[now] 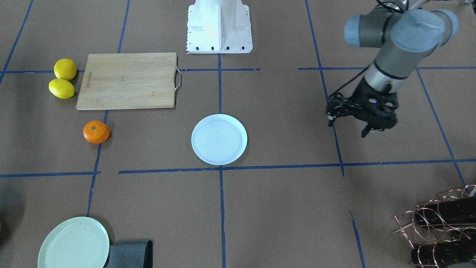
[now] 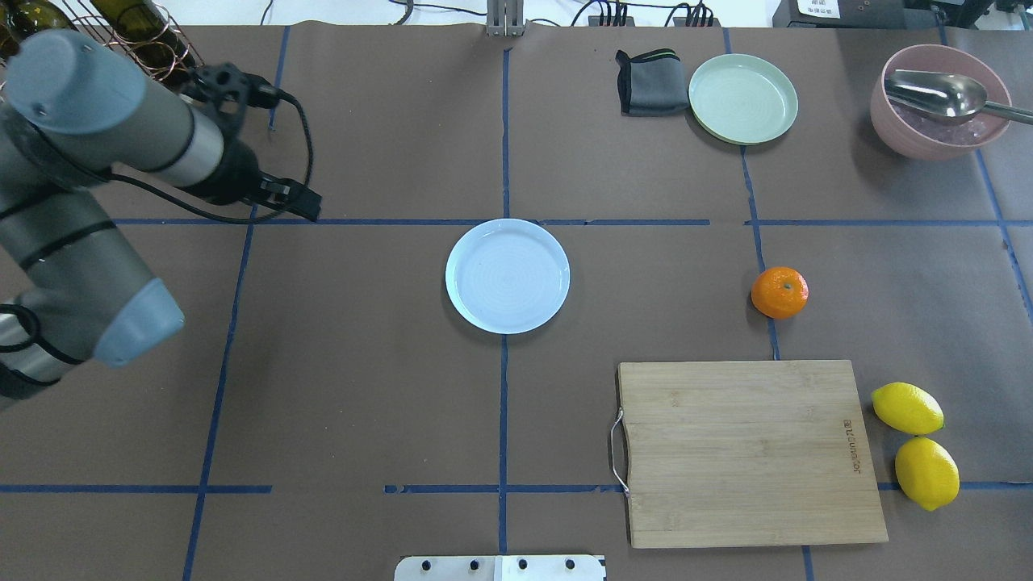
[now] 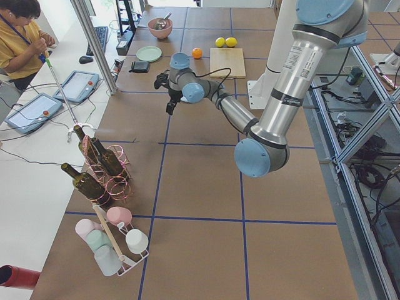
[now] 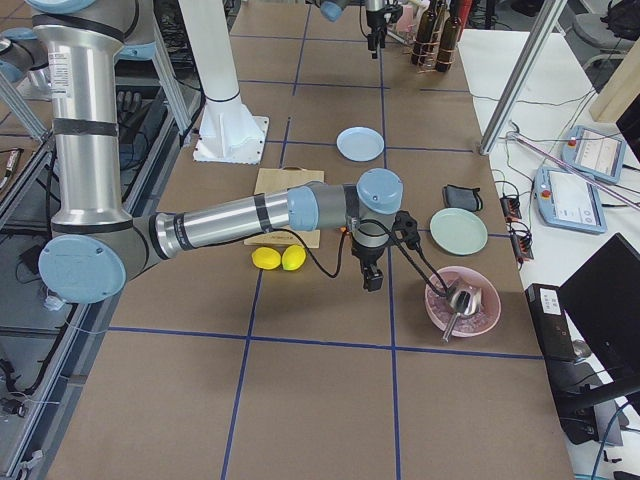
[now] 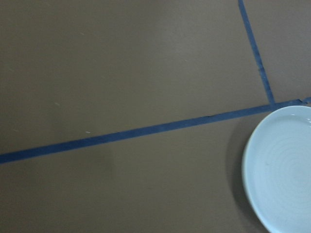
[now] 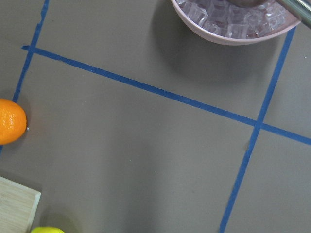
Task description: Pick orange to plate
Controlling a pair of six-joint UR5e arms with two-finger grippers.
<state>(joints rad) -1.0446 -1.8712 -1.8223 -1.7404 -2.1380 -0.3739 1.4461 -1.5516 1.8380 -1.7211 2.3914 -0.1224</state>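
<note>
Bamboo cutting board (image 2: 750,452) carries a small burned-in brand mark near one short edge, too small to read, with two lemons (image 2: 907,408) just beside that edge. The orange (image 2: 779,291) sits on the brown table paper near the board's corner, on a blue tape line, well apart from the white plate (image 2: 508,276) at the table's middle. The left gripper (image 1: 347,128) hangs with fingers spread on the plate's other side; the right gripper (image 4: 372,280) hovers between the lemons and a pink bowl (image 2: 892,133) of ice, and it is spread too.
</note>
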